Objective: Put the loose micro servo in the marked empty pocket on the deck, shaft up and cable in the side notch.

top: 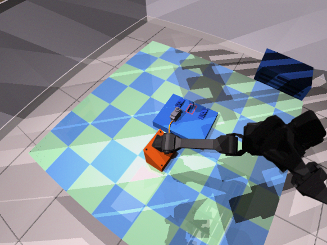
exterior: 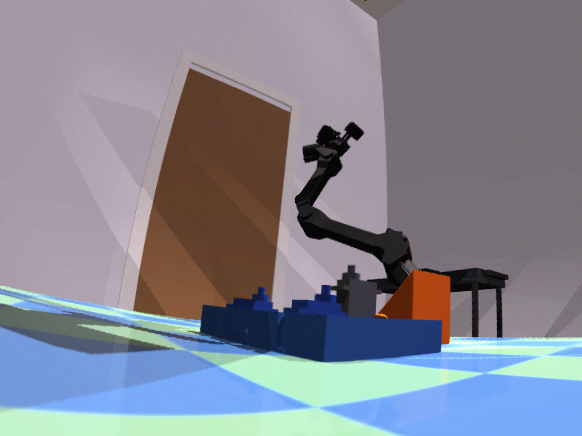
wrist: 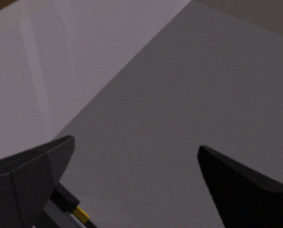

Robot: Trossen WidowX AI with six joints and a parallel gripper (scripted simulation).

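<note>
The loose grey micro servo [top: 176,114] [exterior: 362,297] stands upright on the blue deck [top: 194,125] [exterior: 385,339], outside the marked pocket, with its output shaft up and its ears above the deck surface. Its orange-yellow cable [top: 169,126] [exterior: 381,315] runs toward the orange base block. The pocket's red outline [top: 189,112] lies between two blue mounted servos [top: 179,104] [top: 203,113]; no servo shows in it. My gripper [wrist: 138,146] is open and empty in the wrist view, raised high and well away from the deck, facing the walls.
The orange block [top: 160,161] [exterior: 431,305] under the arm's base stands right beside the deck. A dark blue box [top: 284,74] stands at the back right of the checkered mat [top: 112,157]. A black table [exterior: 477,277] stands behind the arm in the exterior view.
</note>
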